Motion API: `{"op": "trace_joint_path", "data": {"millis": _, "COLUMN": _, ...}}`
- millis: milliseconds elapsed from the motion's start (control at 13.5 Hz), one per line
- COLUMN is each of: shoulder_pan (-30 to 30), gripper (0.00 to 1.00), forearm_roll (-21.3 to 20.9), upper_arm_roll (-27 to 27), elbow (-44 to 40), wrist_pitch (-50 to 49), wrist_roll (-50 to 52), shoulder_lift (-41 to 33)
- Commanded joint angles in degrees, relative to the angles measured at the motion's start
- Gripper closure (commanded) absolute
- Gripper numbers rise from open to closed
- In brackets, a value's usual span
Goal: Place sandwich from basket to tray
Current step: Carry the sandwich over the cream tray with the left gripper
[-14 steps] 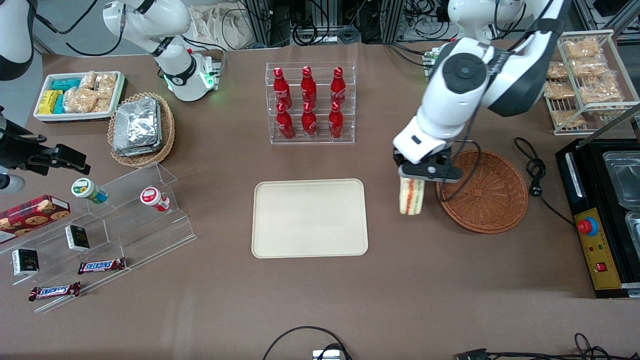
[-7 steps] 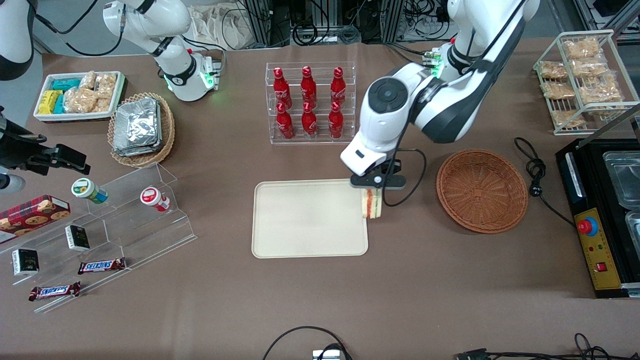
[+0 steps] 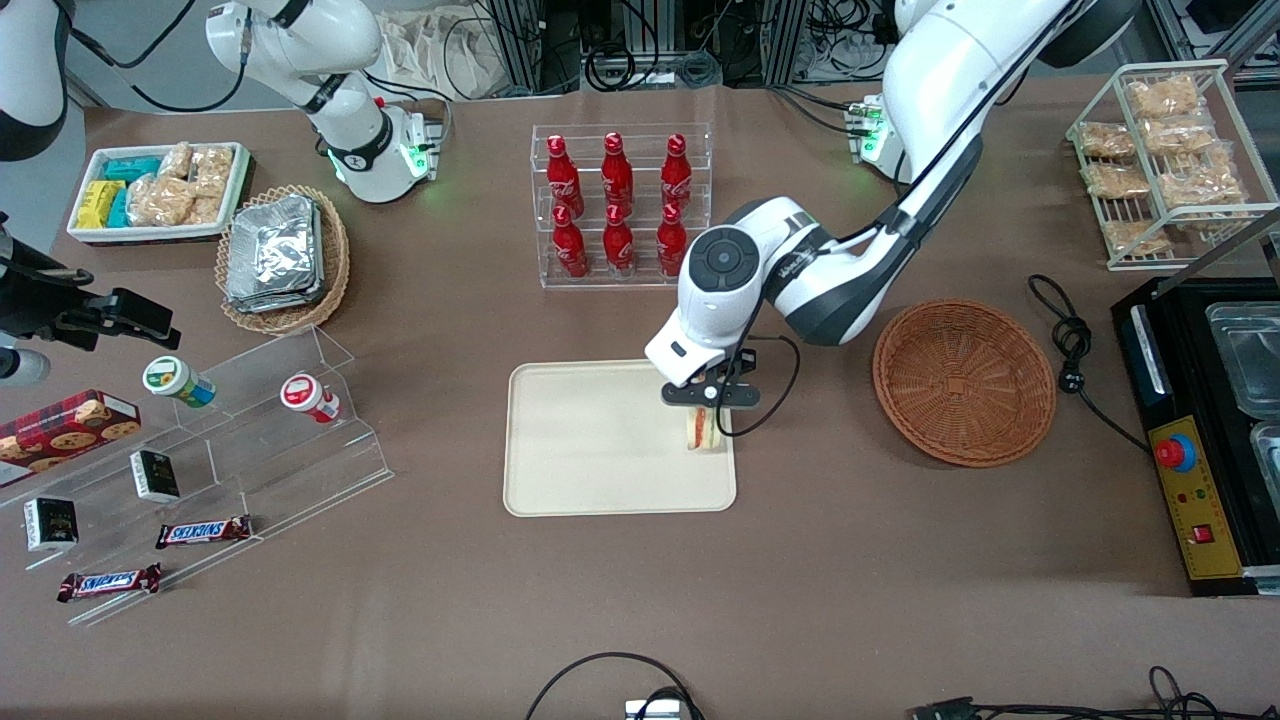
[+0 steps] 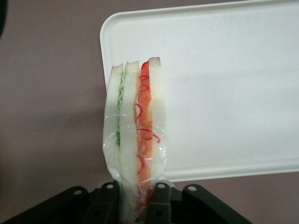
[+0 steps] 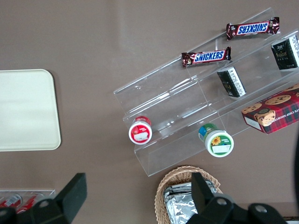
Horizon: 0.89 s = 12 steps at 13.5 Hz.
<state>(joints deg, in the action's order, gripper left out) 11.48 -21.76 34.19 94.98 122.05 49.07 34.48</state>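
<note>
The gripper (image 3: 706, 408), slightly right of the front view's centre, hangs over the tray (image 3: 590, 440) at the edge nearest the basket (image 3: 964, 382). Its jaws are clamped on the clear-wrapped sandwich (image 3: 706, 428), held upright with the green and red filling edge showing. In the wrist view the sandwich (image 4: 135, 135) rises from the two fingers (image 4: 106, 201) above the tray (image 4: 224, 93) corner. The basket sits on the desk (image 3: 640, 600) at centre right, apart from the tray.

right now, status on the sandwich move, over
Gripper shut on sandwich, fingers clamping its wrapped end. Sandwich upright over the tray, at the edge nearest the basket. Basket empty. Nothing on the tray below it.
</note>
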Motion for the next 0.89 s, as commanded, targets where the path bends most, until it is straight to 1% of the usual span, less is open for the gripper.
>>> {"op": "trace_joint_path", "data": {"millis": 0, "shoulder_pan": 3.09, "gripper": 0.92, "forearm_roll": -4.6, "upper_arm_roll": -0.35, "elbow": -2.26, "wrist_pitch": 2.39, "wrist_roll": 4.44, "shoulder_lift": 3.66}}
{"op": "trace_joint_path", "data": {"millis": 370, "shoulder_pan": 3.64, "gripper": 0.92, "forearm_roll": -5.05, "upper_arm_roll": -0.53, "elbow": -2.26, "wrist_pitch": 3.55, "wrist_roll": 4.9, "shoulder_lift": 6.12}}
{"op": "trace_joint_path", "data": {"millis": 519, "shoulder_pan": 3.73, "gripper": 0.93, "forearm_roll": -6.8, "upper_arm_roll": -0.53, "elbow": -2.26, "wrist_pitch": 3.72, "wrist_roll": 5.07, "shoulder_lift": 7.26}}
{"op": "trace_joint_path", "data": {"millis": 667, "shoulder_pan": 4.17, "gripper": 0.92, "forearm_roll": -7.07, "upper_arm_roll": -0.53, "elbow": -2.26, "wrist_pitch": 3.72, "wrist_roll": 5.68, "shoulder_lift": 7.71}}
{"op": "trace_joint_path", "data": {"millis": 815, "shoulder_pan": 4.17, "gripper": 0.92, "forearm_roll": -8.21, "upper_arm_roll": -0.53, "elbow": -2.26, "wrist_pitch": 3.72, "wrist_roll": 6.21, "shoulder_lift": 8.32}}
